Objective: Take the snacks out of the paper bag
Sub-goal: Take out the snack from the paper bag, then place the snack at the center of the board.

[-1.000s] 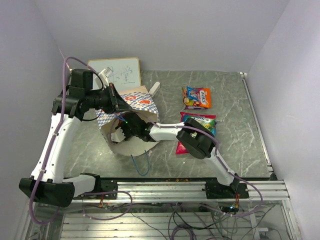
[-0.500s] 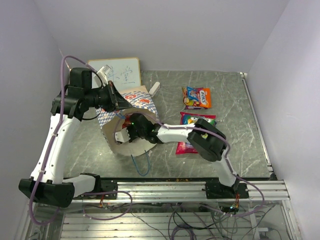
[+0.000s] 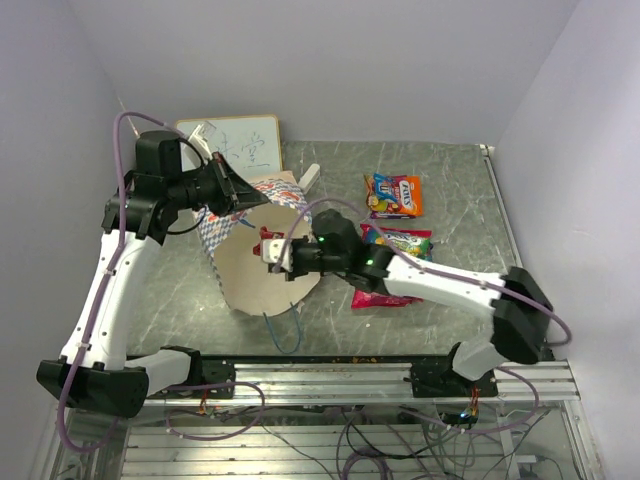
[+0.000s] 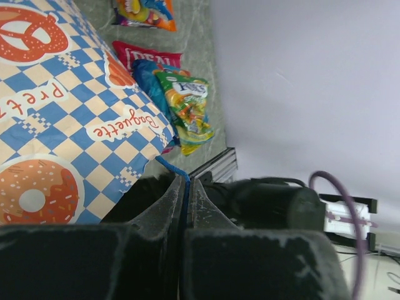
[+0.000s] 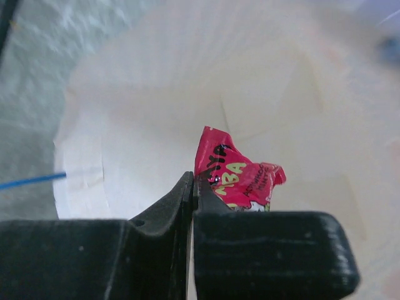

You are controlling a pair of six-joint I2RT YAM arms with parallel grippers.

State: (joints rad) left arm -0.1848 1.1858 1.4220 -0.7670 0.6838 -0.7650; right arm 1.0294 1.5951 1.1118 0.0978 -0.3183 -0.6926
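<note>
Grey marbled table (image 3: 460, 180) between pale walls; paper bag (image 3: 255, 285) lying on its left part; left gripper (image 4: 184, 187) clamped tight on blue cord handle (image 4: 175, 170); right gripper (image 3: 278, 256) pinched closed on small red packet (image 5: 237, 175) at bag's mouth; orange packet (image 3: 394, 194), green-yellow packet (image 3: 405, 240), pink-red packet (image 3: 375, 298) out on table, right of bag.

Pale lilac walls (image 3: 380, 60) box in my grey-green marbled desk (image 3: 470, 200) on three sides; a white framed writing board (image 3: 255, 135) sits at its far-left corner, aluminium rails (image 3: 330, 376) along the near edge.
</note>
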